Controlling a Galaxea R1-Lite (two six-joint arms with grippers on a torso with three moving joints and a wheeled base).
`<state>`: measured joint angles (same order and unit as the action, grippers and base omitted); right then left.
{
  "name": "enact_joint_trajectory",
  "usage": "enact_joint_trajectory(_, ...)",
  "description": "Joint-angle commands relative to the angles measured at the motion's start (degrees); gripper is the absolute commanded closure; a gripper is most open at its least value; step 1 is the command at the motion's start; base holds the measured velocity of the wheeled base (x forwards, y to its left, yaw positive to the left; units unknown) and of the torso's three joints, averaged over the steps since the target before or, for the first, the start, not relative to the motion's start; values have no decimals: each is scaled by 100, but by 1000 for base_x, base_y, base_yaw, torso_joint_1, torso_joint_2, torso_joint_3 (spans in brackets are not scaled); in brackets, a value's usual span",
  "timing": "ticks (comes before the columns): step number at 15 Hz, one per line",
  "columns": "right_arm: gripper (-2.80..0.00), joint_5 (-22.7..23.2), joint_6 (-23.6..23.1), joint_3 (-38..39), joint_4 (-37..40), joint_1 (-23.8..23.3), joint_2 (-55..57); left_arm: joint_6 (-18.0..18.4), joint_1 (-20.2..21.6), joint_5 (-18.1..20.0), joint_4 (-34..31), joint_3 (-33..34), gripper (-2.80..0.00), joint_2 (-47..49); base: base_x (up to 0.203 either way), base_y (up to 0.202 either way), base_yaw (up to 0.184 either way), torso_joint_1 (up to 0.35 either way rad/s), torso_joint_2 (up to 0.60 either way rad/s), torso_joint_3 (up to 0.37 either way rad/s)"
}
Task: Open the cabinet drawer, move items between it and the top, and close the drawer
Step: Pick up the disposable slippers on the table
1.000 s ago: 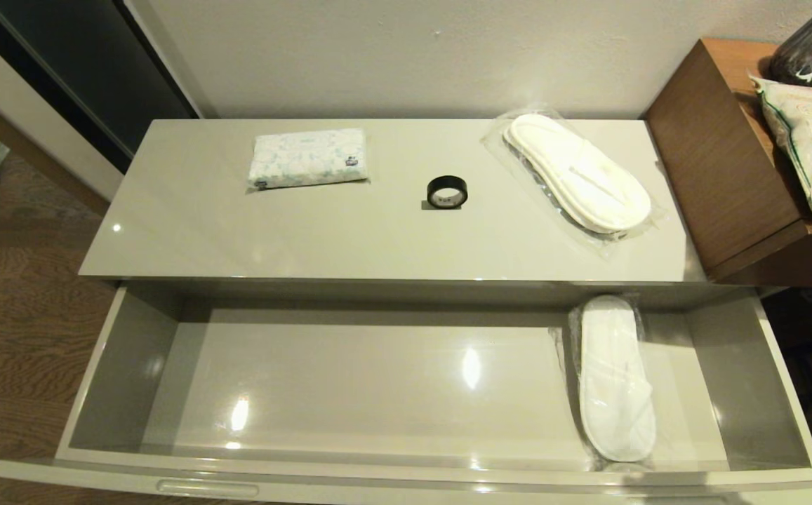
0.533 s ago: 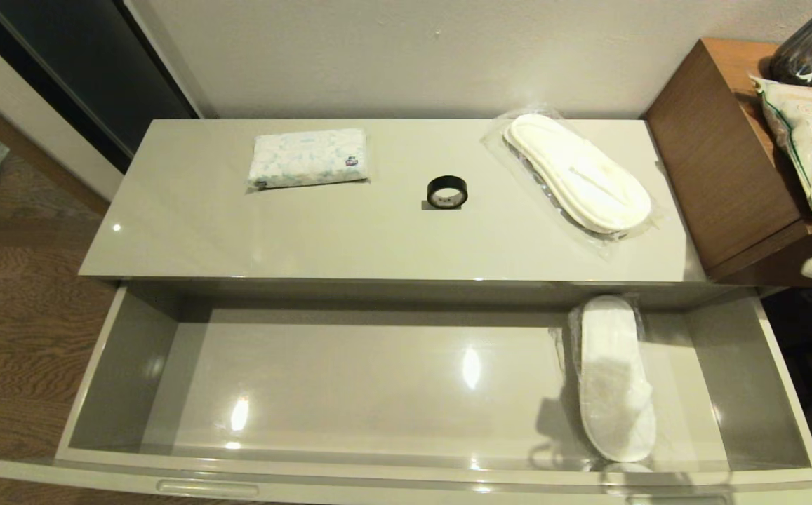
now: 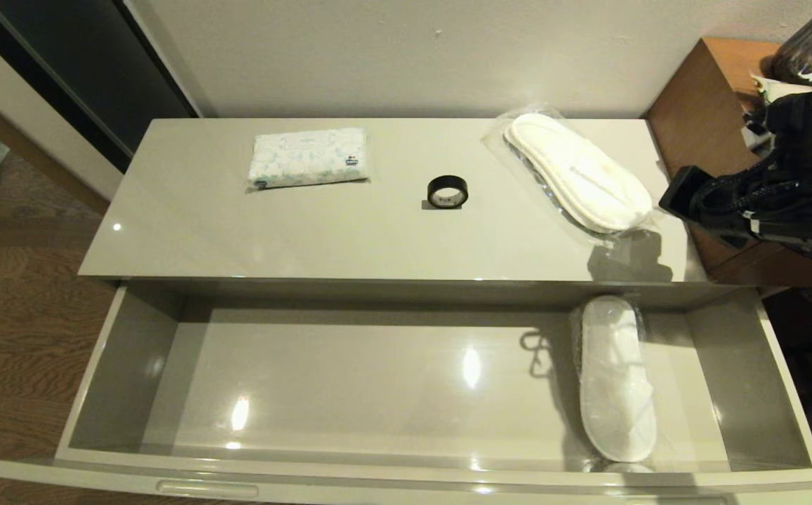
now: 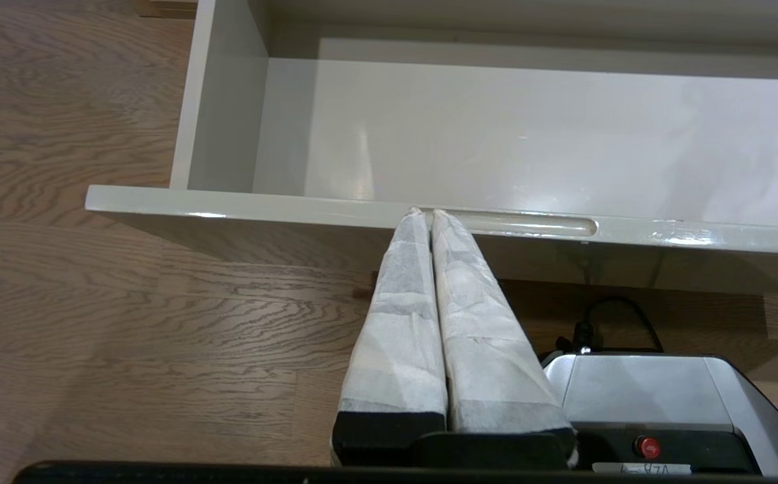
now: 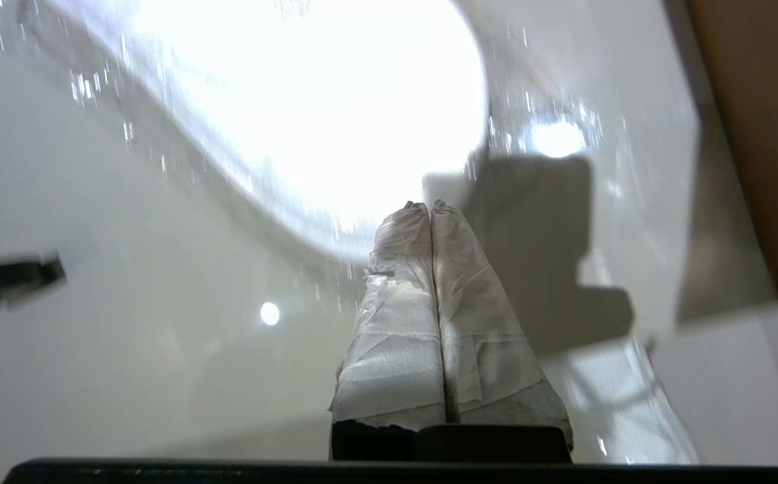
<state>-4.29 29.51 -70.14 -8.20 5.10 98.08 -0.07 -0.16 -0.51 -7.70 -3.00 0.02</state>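
Cabinet drawer point(image 3: 125, 365) pulled fully out beneath the top point(image 3: 188, 217); its grey-beige floor carries one bagged slipper point(image 3: 616, 379) lying lengthwise near the right-hand end. One oblong notch point(image 4: 530, 224) in the drawer's front edge appears in the left wrist view.

Right gripper point(image 5: 431, 205): fingers point(image 5: 402, 282) clenched together, wrapped in pale tape, grasping nothing. They are poised above the right end of the top, with the second bagged slipper point(image 3: 577, 172) directly beyond the fingertips; the right wrist view shows that slipper only as a washed-out bright oval inside its glinting plastic. Whether the fingertips touch the bag cannot be told. The black tape roll point(image 3: 447, 191) lies well off to the side of these fingers, towards the middle of the surface, and the tissue pack point(image 3: 307, 157) farther off again in the same direction. In the head view only the black wrist and cabling of the right arm point(image 3: 763, 189) are visible, in front of the brown wooden side unit point(image 3: 714, 140); the arm throws a shadow onto the top just beside the slipper.

Left gripper point(image 4: 431, 212): fingers point(image 4: 405, 296) likewise clenched and empty, held low outside the drawer over the wooden floor point(image 4: 93, 302). The fingertips line up with the front edge of the drawer at the near end of the notch; contact cannot be determined.
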Motion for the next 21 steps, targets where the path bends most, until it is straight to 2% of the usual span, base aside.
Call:
enact_joint_trajectory(1,0,-2,12,-172,-376,31,466,-1,-2,-2,-3,1,0,-2,0,0,0,0,0,0)
enact_joint_trajectory(20,0,6,38,-225,-331,61,619,-1,-2,-2,-3,1,0,-2,0,0,0,0,0,0)
enact_joint_trajectory(21,-280,-35,-21,-221,-236,77,590,-1,-10,-2,-3,1,0,-2,0,0,0,0,0,0)
